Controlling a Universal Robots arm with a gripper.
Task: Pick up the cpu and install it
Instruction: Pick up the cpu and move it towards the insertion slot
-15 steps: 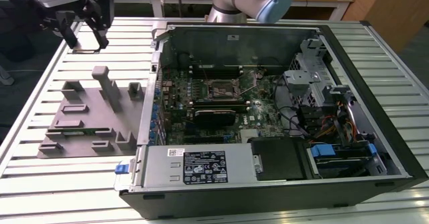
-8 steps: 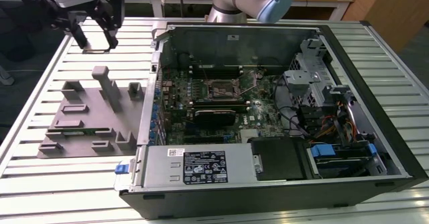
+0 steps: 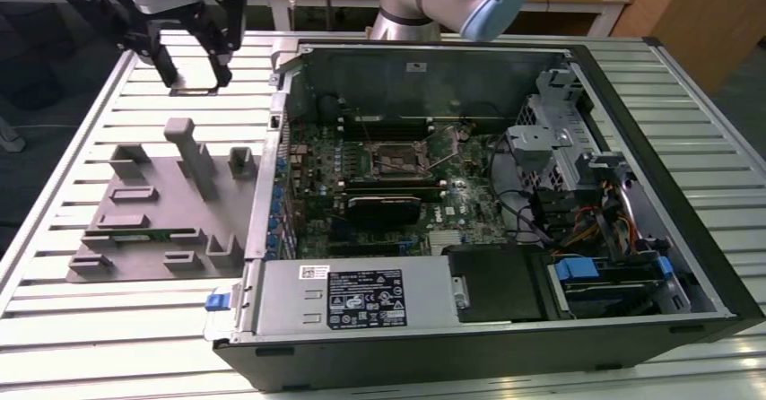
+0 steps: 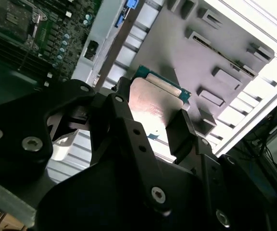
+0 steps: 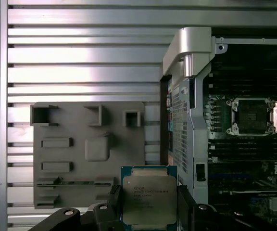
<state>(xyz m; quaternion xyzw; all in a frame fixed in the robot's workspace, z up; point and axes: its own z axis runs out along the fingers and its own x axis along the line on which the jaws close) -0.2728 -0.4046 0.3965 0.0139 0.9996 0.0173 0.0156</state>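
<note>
The cpu (image 5: pixel 149 199), a flat square chip with a silvery metal top and a green rim, is clamped by two opposite edges between the black fingers (image 5: pixel 113 204). The gripper (image 5: pixel 149 207) is shut on it, which the second wrist view confirms for the cpu (image 4: pixel 157 101) and the gripper (image 4: pixel 154 115). In the exterior view the gripper (image 3: pixel 192 82) hangs high above the slatted table, beyond the grey fixture plate (image 3: pixel 156 212) and towards that view's left of the open computer case. The dark metal-framed socket (image 3: pixel 396 158) lies open on the motherboard, also seen in the first wrist view as the socket (image 5: pixel 250 116).
The open computer case (image 3: pixel 598 68) has tall walls around the motherboard. Inside are a power supply (image 3: pixel 347 297), a drive cage with cables (image 3: pixel 575 194) and a black card (image 3: pixel 383 207). The fixture plate carries upright posts (image 3: pixel 182 149). The arm's base (image 3: pixel 431 1) stands behind the case.
</note>
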